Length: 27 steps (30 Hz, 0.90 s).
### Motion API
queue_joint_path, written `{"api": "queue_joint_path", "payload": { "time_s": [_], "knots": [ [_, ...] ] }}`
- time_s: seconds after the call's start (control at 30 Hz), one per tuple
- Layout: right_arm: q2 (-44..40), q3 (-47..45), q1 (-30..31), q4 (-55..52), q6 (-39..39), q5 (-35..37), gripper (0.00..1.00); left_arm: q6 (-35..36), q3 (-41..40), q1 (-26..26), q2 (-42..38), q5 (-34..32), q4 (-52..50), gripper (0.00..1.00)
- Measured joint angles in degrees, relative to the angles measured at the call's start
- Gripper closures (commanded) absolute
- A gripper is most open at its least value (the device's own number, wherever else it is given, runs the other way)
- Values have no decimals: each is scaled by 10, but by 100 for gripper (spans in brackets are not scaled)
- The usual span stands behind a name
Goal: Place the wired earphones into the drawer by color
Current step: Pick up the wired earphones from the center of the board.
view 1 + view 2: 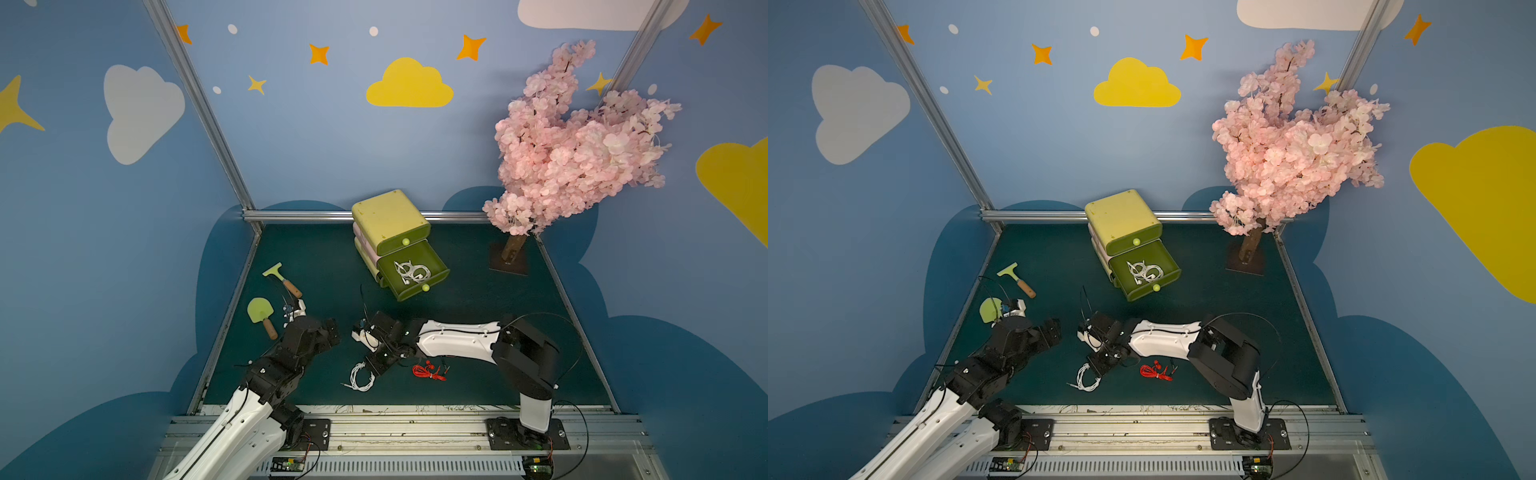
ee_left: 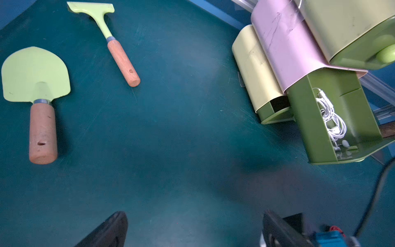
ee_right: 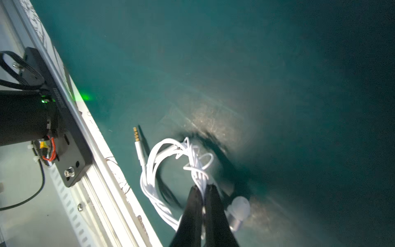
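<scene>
White coiled wired-earphone bundle (image 3: pixel 147 173) is lying on the dark green tabletop (image 1: pixel 478 299), near-centre, close to the near metal rail (image 3: pixel 102 154). Gold-tipped plug is sticking out, one bud beside the loops. Right hand (image 3: pixel 203 188) is pinching its strands, jaws closed tight. Red coiled earphone bundle (image 1: pixel 430 371) is sitting just right. More white earphones (image 1: pixel 411 272) are lying in the pulled-out green plastic drawer (image 1: pixel 436 259), far-centre, w/ bare mat btwn. Left hand (image 2: pixel 194 222) is hovering wide open, holding nothing.
</scene>
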Motion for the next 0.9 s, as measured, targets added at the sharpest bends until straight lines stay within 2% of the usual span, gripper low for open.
{"api": "queue_joint_path", "payload": {
  "time_s": [0.57,0.9],
  "knots": [
    [-208,-61,-72,-7,6,21,100,6,0,1,24,24,15,0],
    [-340,-65,-116,-37,-10,121,99,24,0,1,44,73,51,0]
  ]
}}
